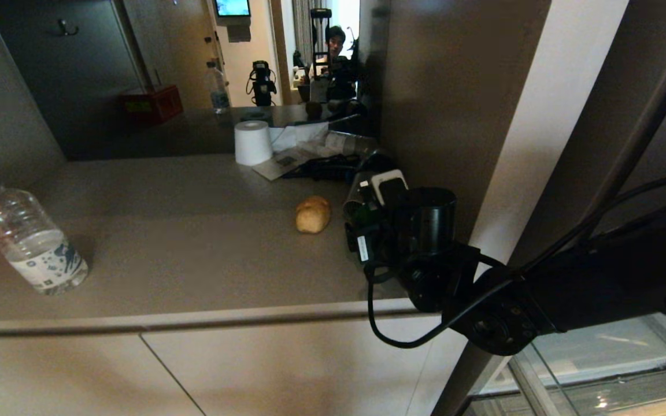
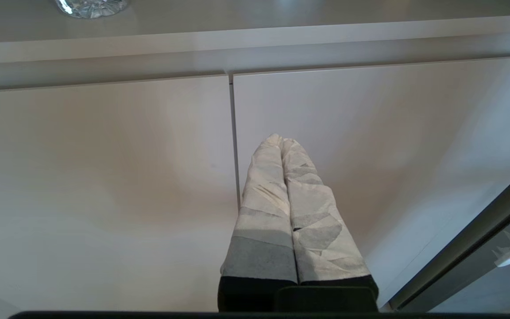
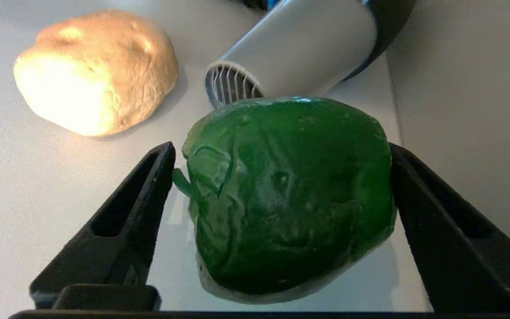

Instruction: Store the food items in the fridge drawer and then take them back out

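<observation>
Here, seen from the head, a beige surface [image 1: 182, 242] runs left to right, with the tan potato-like lump [image 1: 313, 214] lying near its right end. Just right of it the right arm's pincer [image 1: 362, 222] reaches over the surface, hiding most of the pepper. A water bottle [image 1: 26, 240] lies at the near left and a white paper roll [image 1: 253, 143] stands further back. At the lower right corner, part of the see-through fridge drawer [image 1: 587, 358] shows below the surface.

From the left wrist, the left pincer [image 2: 281, 141] hangs before the beige cabinet doors [image 2: 104, 177], its taped fingers pressed together on nothing.

From the right wrist, the green bell pepper [image 3: 288, 190] sits on the surface between the black fingers [image 3: 126, 221], which stand wide; one is clear of it, the other looks to be just at its side. The lump [image 3: 98, 71] lies beyond, apart from it, beside a grey ribbed cylinder [image 3: 290, 53].

The pepper looks glossy, light and likely slippery, probably hollow; across its broad middle seems the safest hold. The lump looks matte and easier to grip around its width.
</observation>
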